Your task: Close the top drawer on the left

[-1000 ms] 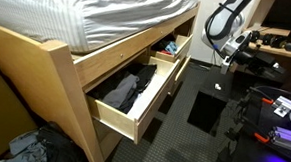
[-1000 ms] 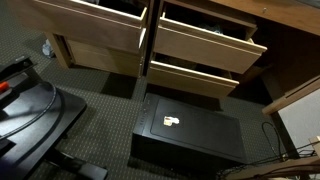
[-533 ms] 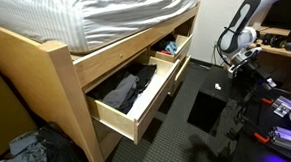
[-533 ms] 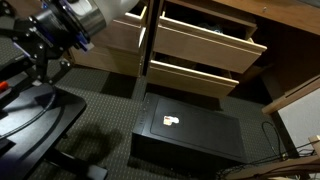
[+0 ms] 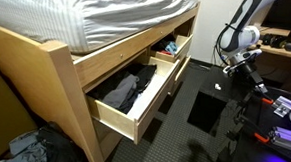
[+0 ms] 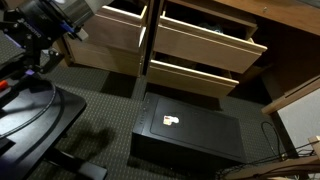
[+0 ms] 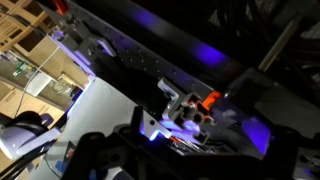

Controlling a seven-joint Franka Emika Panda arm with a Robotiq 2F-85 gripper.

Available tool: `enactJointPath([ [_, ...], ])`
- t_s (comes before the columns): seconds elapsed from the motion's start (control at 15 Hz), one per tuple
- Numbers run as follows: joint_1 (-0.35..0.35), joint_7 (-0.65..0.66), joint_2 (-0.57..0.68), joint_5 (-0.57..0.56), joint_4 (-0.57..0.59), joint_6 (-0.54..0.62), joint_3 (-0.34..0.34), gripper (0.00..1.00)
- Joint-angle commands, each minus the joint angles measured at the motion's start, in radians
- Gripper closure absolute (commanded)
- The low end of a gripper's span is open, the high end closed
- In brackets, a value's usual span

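Gripper (image 5: 234, 62) hangs in the air at the far end of the bed in an exterior view, well apart from the top left drawer (image 5: 181, 49). That drawer stands pulled out of the wooden bed frame (image 5: 60, 87) with dark and grey clothing showing inside. Whether the jaws are spread or pressed together cannot be told at this size. Farther from the camera a second drawer (image 5: 113, 119), holding small coloured items, juts out. A black box (image 5: 206, 109) lies on the dark floor (image 5: 182, 143) between bed and robot.

Seen from the front in an exterior view, the gripper (image 6: 40, 40) hovers high at the left. It is well away from the pale front panel of the top left drawer (image 6: 115, 30) and, as far as can be judged, not touching it. The jaws show here, spread apart. The drawers to the right (image 6: 205, 40) are also out, and the black box (image 6: 190, 130) sits below them.

The wrist view is dark and smeared, lit by a violet glow. It shows machinery with an orange part (image 7: 209, 100) rather than the drawer, and the jaws show at the bottom, wide apart.

By these pictures the task has barely begun: the drawer is open and no contact is made. What is left is to bring the gripper against the front panel and push it flush with the frame.
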Motion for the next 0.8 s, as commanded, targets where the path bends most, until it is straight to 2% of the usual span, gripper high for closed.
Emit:
enactJointPath([
  [0.0, 0.035, 0.015, -0.071, 0.064, -0.07, 0.195, 0.032, 0.0],
  [0.2, 0.078, 0.044, -0.081, 0.087, -0.074, 0.361, 0.057, 0.0],
  [0.4, 0.085, 0.031, -0.086, 0.131, -0.09, 0.548, 0.094, 0.0],
  [0.6, 0.031, -0.039, -0.108, 0.293, -0.111, 0.667, 0.179, 0.0],
  [0.73, -0.019, -0.118, -0.142, 0.414, -0.13, 0.682, 0.222, 0.0],
])
